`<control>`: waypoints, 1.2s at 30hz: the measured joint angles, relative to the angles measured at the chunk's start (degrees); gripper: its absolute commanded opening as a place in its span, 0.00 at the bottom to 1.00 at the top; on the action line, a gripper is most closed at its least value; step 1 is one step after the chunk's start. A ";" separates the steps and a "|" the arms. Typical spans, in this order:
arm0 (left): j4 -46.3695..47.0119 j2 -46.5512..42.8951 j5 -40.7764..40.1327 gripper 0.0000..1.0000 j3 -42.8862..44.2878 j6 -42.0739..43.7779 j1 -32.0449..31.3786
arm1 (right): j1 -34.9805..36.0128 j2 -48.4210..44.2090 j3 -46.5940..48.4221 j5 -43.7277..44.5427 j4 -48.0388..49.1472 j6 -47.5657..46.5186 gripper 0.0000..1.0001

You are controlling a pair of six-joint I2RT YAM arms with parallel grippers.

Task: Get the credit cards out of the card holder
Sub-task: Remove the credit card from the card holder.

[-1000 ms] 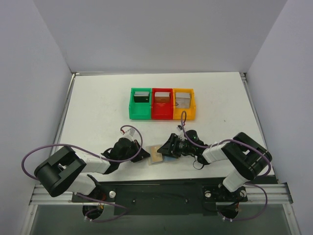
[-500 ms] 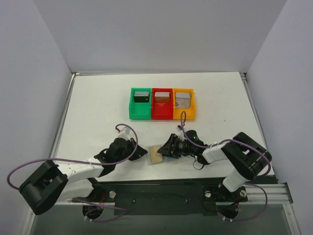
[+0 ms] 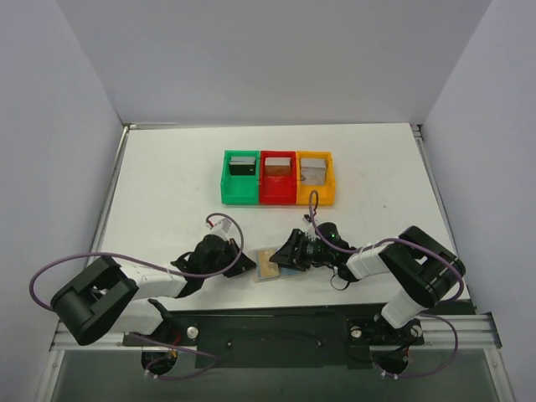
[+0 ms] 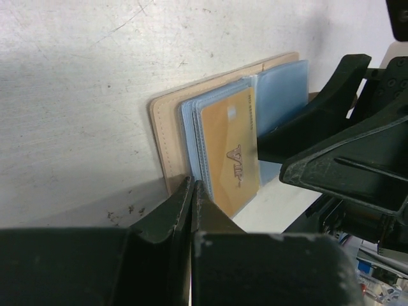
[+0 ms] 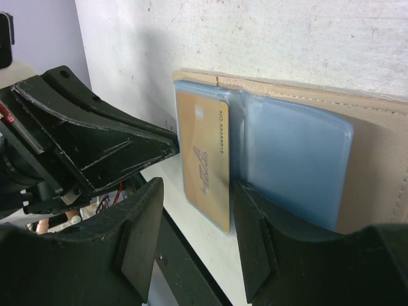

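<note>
Gold card (image 4: 226, 153) sits in the card holder (image 4: 167, 137) at the left gripper's (image 4: 192, 188) shut tips — pinched or not, unclear — between the right gripper's (image 5: 199, 210) half-open empty jaws; extraction step, likely needing a straight pull.

The card holder (image 4: 163, 121) lay open on the table (image 3: 167, 193) near its front edge, between the left gripper (image 3: 249, 264) and the right gripper (image 3: 281, 255). One credit card (image 4: 229, 156) sat in its left panel. Behind stood three bins (image 3: 278, 191) in a row.
</note>
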 measured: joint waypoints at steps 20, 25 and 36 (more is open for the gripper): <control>-1.38 -4.50 -1.31 0.00 0.59 -0.44 -0.26 | 0.00 -0.02 0.00 0.02 -0.61 -0.24 0.43; -6.78 -8.33 -4.87 0.00 0.61 -1.07 -0.26 | 0.00 -0.22 0.15 0.02 -1.20 -0.48 0.43; -2.60 -3.98 -3.19 0.00 1.33 -1.14 -0.94 | 0.00 -0.52 0.37 0.00 -2.05 -1.09 0.43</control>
